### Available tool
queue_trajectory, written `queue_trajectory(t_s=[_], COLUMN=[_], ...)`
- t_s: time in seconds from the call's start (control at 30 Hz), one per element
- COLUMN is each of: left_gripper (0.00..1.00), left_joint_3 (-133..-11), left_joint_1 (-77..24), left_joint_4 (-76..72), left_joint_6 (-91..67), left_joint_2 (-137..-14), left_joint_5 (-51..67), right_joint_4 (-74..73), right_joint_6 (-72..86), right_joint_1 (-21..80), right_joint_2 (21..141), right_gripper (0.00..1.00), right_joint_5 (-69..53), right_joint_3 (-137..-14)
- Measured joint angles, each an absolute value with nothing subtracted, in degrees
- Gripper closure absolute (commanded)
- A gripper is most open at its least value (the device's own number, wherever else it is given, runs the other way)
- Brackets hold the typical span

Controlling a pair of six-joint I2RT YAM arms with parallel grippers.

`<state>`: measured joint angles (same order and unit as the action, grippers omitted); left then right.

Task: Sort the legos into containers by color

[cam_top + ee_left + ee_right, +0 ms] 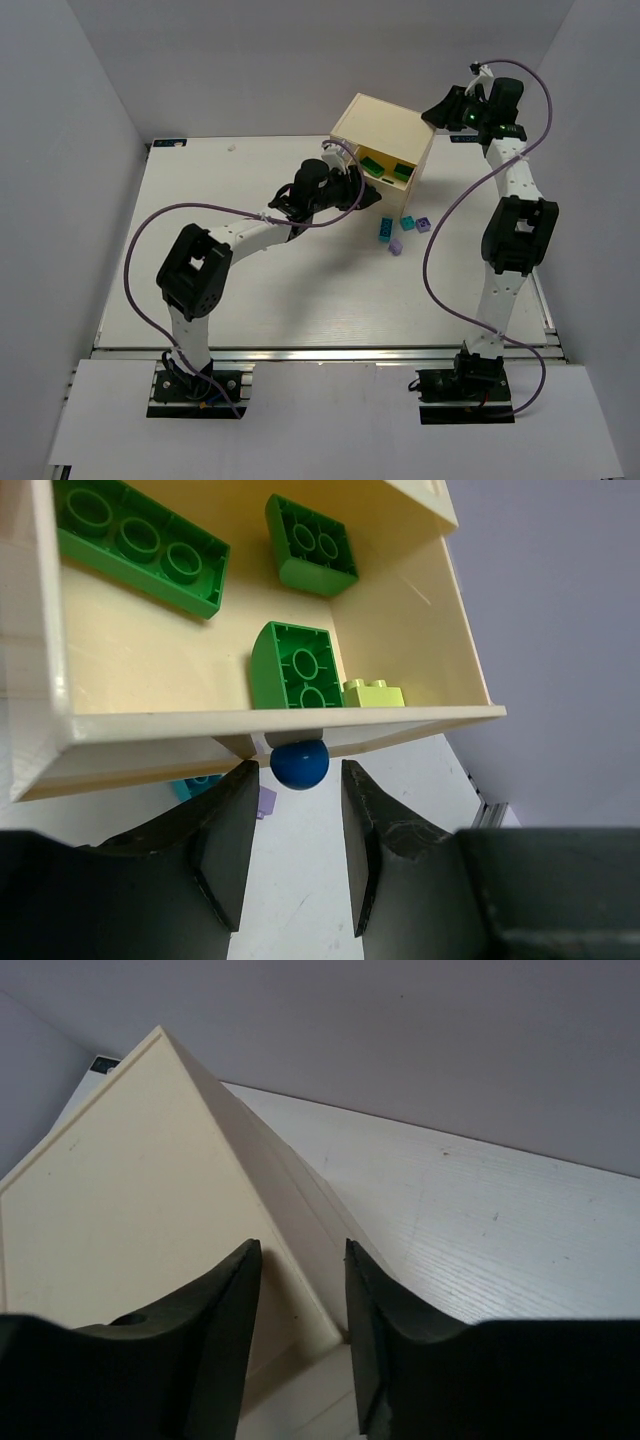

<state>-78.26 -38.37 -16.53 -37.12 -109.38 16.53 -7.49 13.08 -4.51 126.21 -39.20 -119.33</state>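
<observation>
Left claw (pixel 297 785) parted, blue knob (pixel 298 763) between tips; right claw (pixel 302 1260) parted over chest (pixel 130 1210).

My left fingers (pixel 225 850) are matt black plastic, faintly grained and scuffed pale along the edges. The knob (pixel 299 763) is glossy blue. The drawer (pixel 150 670) is smooth cream-painted wood with a satin finish. The green bricks (pixel 140 545) and the lime brick (pixel 374 693) are shiny moulded plastic. The chest (pixel 130 1190) looks matt, and the table (pixel 500 1230) is white with fine wood grain.
</observation>
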Motion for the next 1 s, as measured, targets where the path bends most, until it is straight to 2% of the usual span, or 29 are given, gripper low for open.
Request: queue_trajectory(t_s=[0.07,0.17,1.0], left_gripper=[0.51,0.51,0.51], left_joint_3=[-78.85,-80.60,-101.58], left_joint_1=[-38.46,-38.50,-38.52], left_joint_4=[-16.21,-15.27,-10.59], left_joint_6=[-37.19,-37.34,-35.46], left_joint_2=[-109.86,-111.31,-125.56], left_joint_5=[16.64,17.02,14.50], right_joint_4=[-6.59,-6.07,-10.22], right_joint_6=[13.34,13.23,7.97], right_joint_1=[-5.17,-6.02,-7.01], right_joint_2=[126.61,126.80,127.90], right_gripper=[0.66,0.68,0.66], right_joint_5=[-40.91,-42.76,-47.81], right_joint_3=[-119.39,-119.46,-122.15])
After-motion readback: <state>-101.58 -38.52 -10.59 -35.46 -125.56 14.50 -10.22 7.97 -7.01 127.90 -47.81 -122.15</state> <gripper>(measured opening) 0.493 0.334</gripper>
